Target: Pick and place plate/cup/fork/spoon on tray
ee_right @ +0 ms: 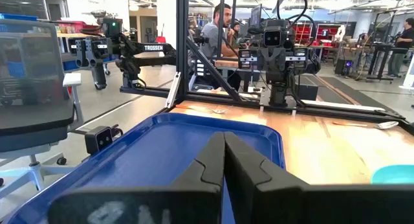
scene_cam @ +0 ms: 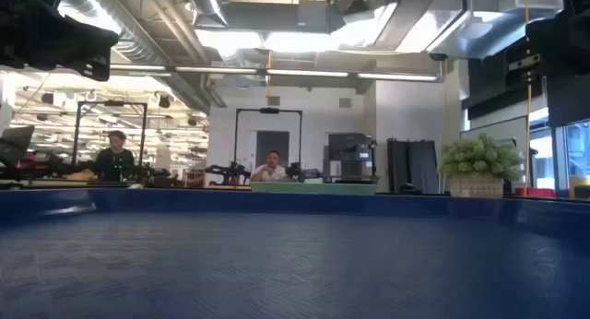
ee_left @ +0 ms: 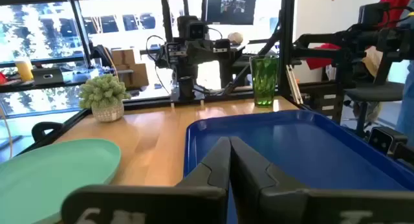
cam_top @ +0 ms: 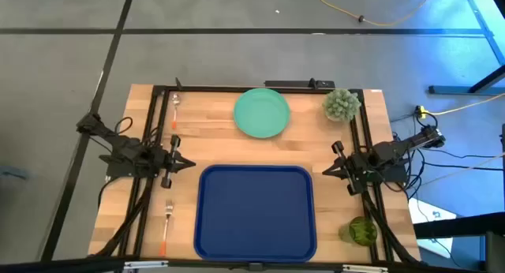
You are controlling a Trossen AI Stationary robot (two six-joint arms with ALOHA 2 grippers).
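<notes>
The dark-blue tray (cam_top: 255, 210) lies at the table's near middle, with nothing on it. The mint-green plate (cam_top: 262, 112) lies flat at the far middle. The dark-green cup (cam_top: 362, 230) stands at the near right corner. The spoon (cam_top: 174, 106) lies at the far left, the fork (cam_top: 167, 219) at the near left. My left gripper (cam_top: 189, 162) is shut and empty, left of the tray's far corner. My right gripper (cam_top: 325, 171) is shut and empty, right of the tray's far corner.
A spiky pale-green ball plant (cam_top: 342, 104) in a pot stands at the far right, beside the plate. A black frame (cam_top: 260, 88) runs along the table's far edge and down both sides. People sit in the room beyond the table (scene_cam: 269, 168).
</notes>
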